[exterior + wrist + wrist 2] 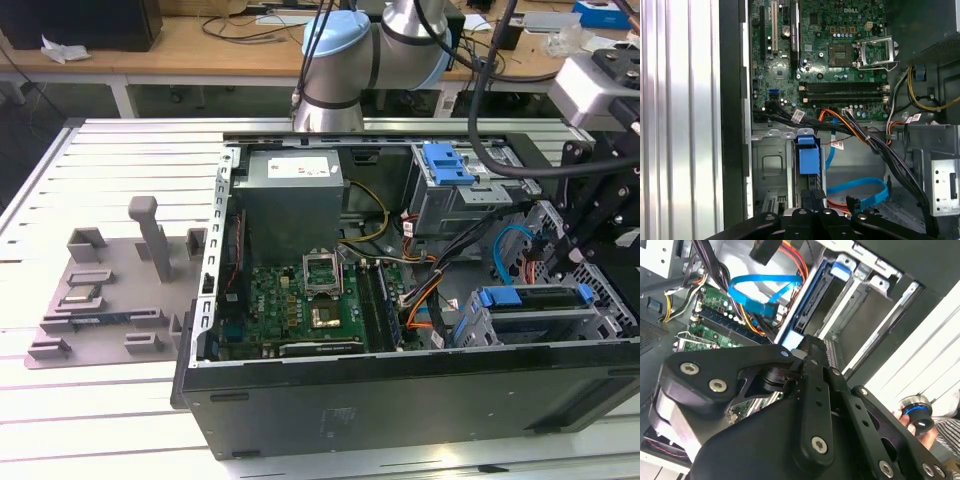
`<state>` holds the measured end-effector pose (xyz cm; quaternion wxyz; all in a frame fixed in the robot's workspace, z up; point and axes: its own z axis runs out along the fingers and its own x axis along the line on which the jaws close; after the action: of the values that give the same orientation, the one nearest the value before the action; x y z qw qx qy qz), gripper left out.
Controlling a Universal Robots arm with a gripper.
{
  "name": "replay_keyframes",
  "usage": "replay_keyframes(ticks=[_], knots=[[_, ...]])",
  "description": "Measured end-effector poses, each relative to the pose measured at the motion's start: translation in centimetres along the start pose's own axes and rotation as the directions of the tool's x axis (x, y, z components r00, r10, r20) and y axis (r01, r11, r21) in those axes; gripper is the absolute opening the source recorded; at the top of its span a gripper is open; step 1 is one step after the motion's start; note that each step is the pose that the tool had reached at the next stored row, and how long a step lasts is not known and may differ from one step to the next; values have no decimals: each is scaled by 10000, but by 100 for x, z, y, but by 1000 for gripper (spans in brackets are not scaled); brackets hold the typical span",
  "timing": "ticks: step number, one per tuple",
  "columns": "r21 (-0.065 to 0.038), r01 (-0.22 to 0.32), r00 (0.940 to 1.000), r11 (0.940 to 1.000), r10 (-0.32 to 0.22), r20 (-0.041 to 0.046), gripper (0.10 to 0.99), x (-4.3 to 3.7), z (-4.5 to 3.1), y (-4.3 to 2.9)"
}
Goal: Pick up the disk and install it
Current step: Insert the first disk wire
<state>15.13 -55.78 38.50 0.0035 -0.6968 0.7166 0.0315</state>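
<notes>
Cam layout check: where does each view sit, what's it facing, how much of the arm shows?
Exterior view: off the arm, looks down into the open computer case; arm behind it, end effector at the exterior view's right.
Second wrist view: on the arm, faces the drive cage; end effector linkage fills the foreground.
First wrist view: on the arm, looks onto the motherboard; disk seated in its bay.
Shared: motherboard, blue cable.

— Where does the computer case (400,400) sit?
— On the slatted table (90,400), with the fixture plate (110,300) beside it on the exterior view's left.
— And inside?
— The motherboard (300,300) lies on the case floor; the drive cage (535,320) stands at the exterior view's right, the disk (540,297) slotted in it.
</notes>
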Motion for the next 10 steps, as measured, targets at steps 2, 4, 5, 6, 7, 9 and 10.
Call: replay_keyframes(ticks=[2,4,5,6,7,9,10], knots=[[0,1,10000,10000,-1,-13,106,-17,-3,-91],[0,-2,10000,10000,2,-27,106,-33,-5,-160],[0,-1,10000,10000,1,-33,106,-44,-6,-198],[0,-1,10000,10000,1,-37,106,-52,-6,-228],[0,-1,10000,10000,1,-43,106,-62,-8,-272],[0,-2,10000,10000,2,-42,106,-75,-9,-323],[-1,-2,10000,10000,2,-42,106,-83,-10,-352]])
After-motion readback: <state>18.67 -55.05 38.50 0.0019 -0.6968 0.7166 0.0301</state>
